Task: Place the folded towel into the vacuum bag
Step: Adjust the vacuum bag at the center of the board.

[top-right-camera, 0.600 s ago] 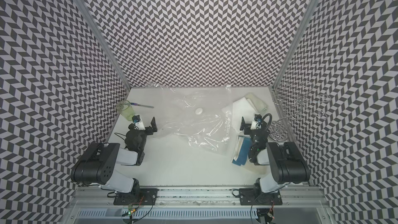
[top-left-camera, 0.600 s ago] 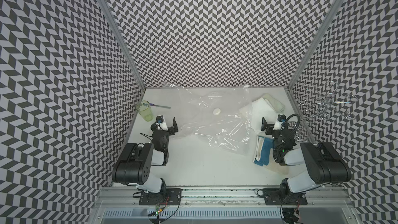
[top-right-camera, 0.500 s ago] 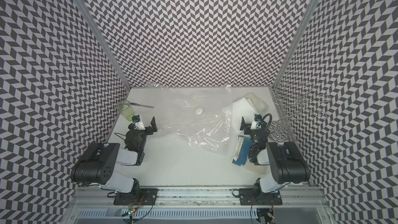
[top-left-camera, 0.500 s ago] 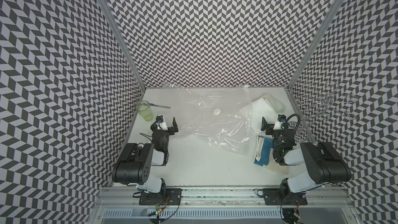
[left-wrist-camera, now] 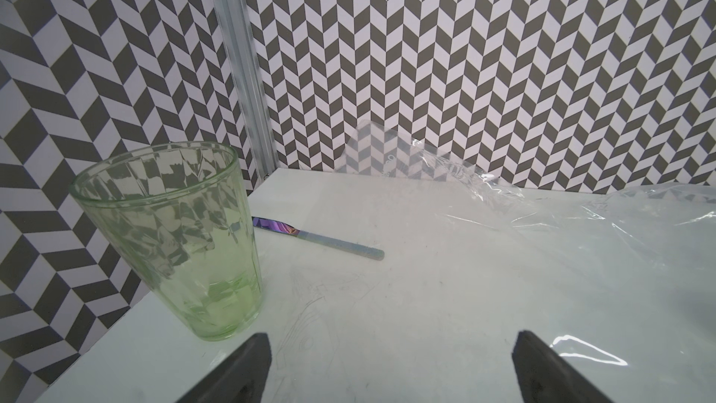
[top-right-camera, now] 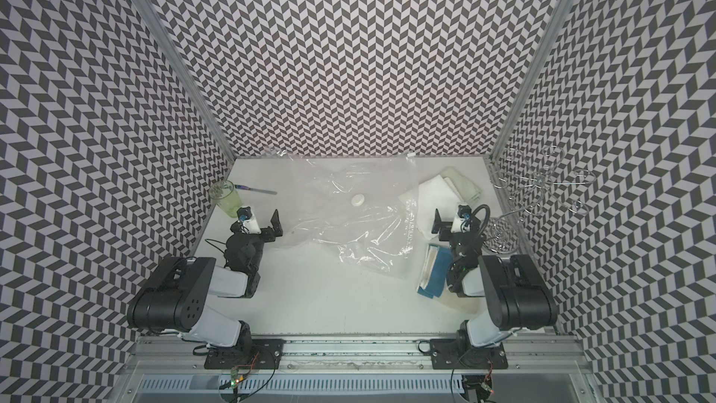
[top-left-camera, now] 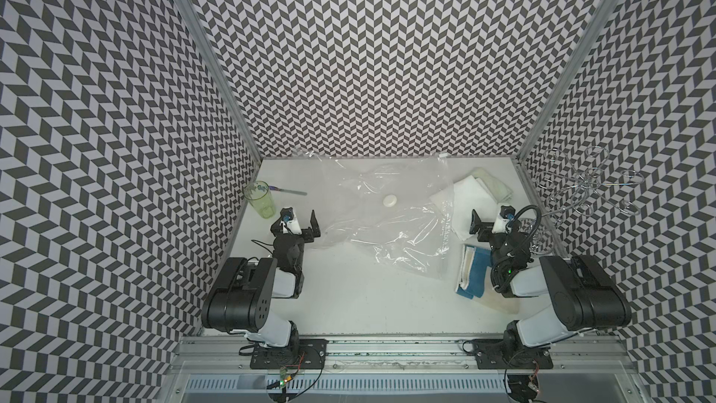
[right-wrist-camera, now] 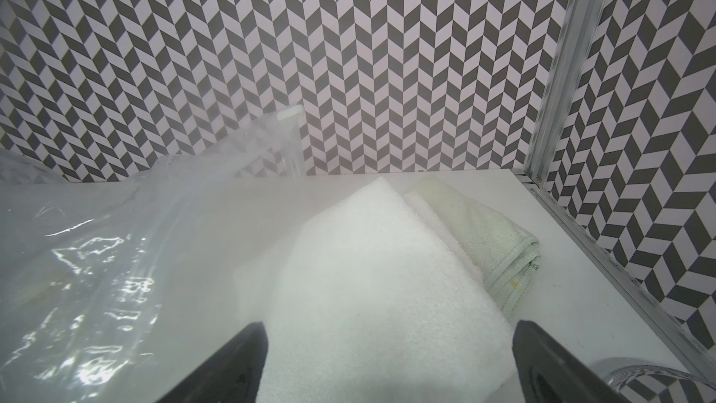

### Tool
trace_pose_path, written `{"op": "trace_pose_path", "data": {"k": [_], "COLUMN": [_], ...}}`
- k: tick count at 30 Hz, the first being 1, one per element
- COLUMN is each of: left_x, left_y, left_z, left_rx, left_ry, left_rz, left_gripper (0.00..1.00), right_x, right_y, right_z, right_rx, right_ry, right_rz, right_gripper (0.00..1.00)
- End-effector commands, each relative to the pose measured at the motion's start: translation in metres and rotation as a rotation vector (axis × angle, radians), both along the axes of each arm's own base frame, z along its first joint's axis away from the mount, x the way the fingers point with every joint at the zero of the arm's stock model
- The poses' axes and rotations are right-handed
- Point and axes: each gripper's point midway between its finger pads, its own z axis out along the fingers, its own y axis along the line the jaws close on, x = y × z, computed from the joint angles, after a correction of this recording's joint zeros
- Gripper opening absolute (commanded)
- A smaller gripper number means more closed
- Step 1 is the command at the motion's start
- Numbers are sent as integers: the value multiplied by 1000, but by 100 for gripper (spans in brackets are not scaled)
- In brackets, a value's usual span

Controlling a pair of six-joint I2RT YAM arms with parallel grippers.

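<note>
Well, both pairs of fingers stand wide and empty. My left gripper (left-wrist-camera: 391, 374) frames bare white tabletop (top-left-camera: 348, 296). My right gripper (right-wrist-camera: 387, 374) hangs over the near end of the folded white terry towel (right-wrist-camera: 387, 284).

Nothing has shifted in the last half second and both arms sit parked, so I judge the task unstarted. The towel lies outside the crinkled transparent plastic vacuum bag (top-left-camera: 387, 222), which is spread mid-table. Its zip edge faces the towel and seems to lap over its side.

A green glass tumbler (left-wrist-camera: 166, 234) crowds my left finger, with a slim knife (left-wrist-camera: 317, 240) beyond it. A pale green cloth (right-wrist-camera: 484, 234) touches the towel's far side, and a wire rack (top-left-camera: 581, 188) lines the right wall. Open room is near-centre.
</note>
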Motion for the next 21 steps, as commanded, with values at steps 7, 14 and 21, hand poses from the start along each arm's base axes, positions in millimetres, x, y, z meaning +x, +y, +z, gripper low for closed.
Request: {"op": "trace_pose_path", "data": {"k": [7,14,21], "left_x": [5,3,4], "left_y": [4,3,-2], "left_z": [11,12,34], "left_rx": [10,-8,39], "left_ry": [-40,-49,-15], "left_rz": [10,-35,54], "left_gripper": [100,99,100], "right_x": [3,4,14], "right_y": [0,4,0], "right_z": [21,23,38], "right_rx": [-1,-8,18], "right_ry": [-85,-85,7], "right_rz": [0,20,-69], "right_gripper": [100,100,100]}}
